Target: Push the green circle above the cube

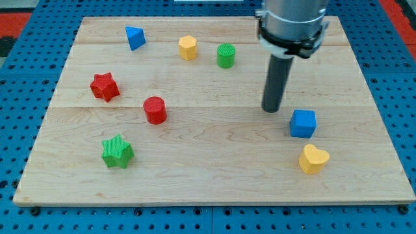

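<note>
The green circle [225, 56] stands near the view's top, a little right of the middle. The blue cube [303, 123] sits at the view's right, below mid-height. My tip [271, 109] rests on the wooden board [214, 175], just up and left of the blue cube with a small gap, and well below and right of the green circle. The dark rod rises from the tip to the arm's grey housing at the view's top.
A yellow hexagon [188, 47] sits left of the green circle. A blue triangle [134, 38] is at top left. A red star [104, 86], a red cylinder [155, 110] and a green star [117, 151] lie at left. A yellow heart [313, 158] sits below the cube.
</note>
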You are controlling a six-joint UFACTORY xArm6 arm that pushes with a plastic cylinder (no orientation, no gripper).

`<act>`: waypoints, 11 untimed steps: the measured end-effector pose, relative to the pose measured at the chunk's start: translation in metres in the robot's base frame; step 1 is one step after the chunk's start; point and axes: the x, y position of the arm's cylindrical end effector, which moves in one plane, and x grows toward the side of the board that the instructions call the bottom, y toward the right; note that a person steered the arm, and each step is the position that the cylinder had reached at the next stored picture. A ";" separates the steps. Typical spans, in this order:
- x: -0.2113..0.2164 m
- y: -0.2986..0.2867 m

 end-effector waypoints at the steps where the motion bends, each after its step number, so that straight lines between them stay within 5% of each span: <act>1: -0.010 -0.005; 3: -0.106 -0.153; 4: -0.132 -0.153; 6: -0.136 -0.063; 7: -0.146 -0.069; 9: -0.092 0.023; 10: -0.109 -0.004; 11: -0.125 0.039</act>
